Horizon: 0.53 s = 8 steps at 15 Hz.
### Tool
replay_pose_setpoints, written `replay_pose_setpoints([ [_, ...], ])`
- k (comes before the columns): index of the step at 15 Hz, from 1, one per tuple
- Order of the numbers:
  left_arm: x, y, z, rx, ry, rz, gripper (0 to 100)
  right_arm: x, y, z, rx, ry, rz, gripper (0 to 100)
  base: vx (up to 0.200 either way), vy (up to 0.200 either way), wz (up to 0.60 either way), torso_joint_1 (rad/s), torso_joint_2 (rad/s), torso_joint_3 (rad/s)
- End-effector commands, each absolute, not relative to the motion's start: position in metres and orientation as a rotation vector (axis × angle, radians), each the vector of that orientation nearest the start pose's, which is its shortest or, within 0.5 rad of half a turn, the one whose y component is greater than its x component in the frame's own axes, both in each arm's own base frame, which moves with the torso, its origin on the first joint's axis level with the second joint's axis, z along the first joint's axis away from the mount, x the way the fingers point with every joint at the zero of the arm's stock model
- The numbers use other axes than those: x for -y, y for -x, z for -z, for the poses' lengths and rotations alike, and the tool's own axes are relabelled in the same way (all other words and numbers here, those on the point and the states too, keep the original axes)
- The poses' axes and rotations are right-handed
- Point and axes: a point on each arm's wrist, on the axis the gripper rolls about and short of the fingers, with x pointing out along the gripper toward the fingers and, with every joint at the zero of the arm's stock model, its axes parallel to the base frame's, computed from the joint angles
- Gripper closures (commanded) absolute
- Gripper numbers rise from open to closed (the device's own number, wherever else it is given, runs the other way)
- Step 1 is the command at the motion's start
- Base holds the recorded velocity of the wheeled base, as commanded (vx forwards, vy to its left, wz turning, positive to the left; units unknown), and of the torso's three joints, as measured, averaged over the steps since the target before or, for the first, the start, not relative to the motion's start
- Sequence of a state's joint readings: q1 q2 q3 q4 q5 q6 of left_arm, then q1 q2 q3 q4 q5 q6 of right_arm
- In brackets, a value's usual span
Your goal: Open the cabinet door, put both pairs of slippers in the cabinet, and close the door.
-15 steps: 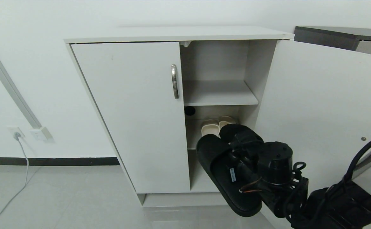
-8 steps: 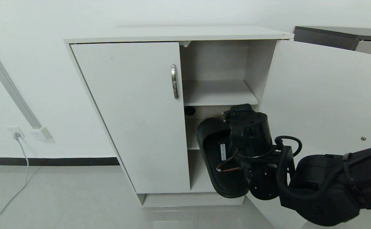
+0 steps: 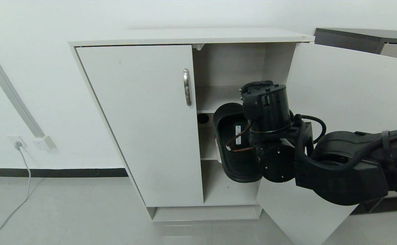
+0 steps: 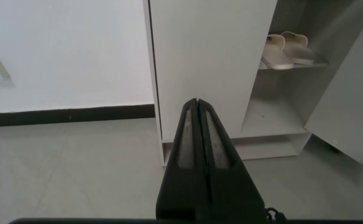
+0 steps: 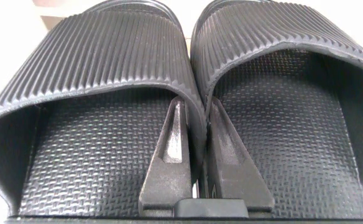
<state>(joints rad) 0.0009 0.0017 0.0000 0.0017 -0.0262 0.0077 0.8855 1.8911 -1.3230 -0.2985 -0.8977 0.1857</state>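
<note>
2 black ribbed rubber slippers (image 3: pixel 232 153) are clamped in the right end effector (image 5: pixel 197 107), centre frame; the left end effector (image 4: pixel 196 107) is pressed together.

right arm (image 3: pixel 341 170) matte black, fat cylindrical wrist (image 3: pixel 268 105), round joint cap (image 3: pixel 278 166) w/ small screws, black cable loop (image 3: pixel 312 118), thin orange wire (image 3: pixel 241 148); left claw (image 4: pixel 196 106) black, tapered, grey inner strips; right claw fingers (image 5: pixel 169 162) dark grey wedges

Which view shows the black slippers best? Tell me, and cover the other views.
Right wrist view: both black slippers close up, side by side, right tool pinching their adjoining walls. Head view: one slipper, partly behind the right arm. Left wrist view: the beige slippers instead.
</note>
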Motion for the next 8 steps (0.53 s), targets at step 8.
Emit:
replay_pose_setpoints([
  [8,0.0007,0.0227,-0.0754,-0.003,-0.009,0.026,100,-0.2791,-0.2579,-0.2228,-0.176,0.025,0.046,100,0.0,0.0,0.0,0.0,0.0,0.0],
])
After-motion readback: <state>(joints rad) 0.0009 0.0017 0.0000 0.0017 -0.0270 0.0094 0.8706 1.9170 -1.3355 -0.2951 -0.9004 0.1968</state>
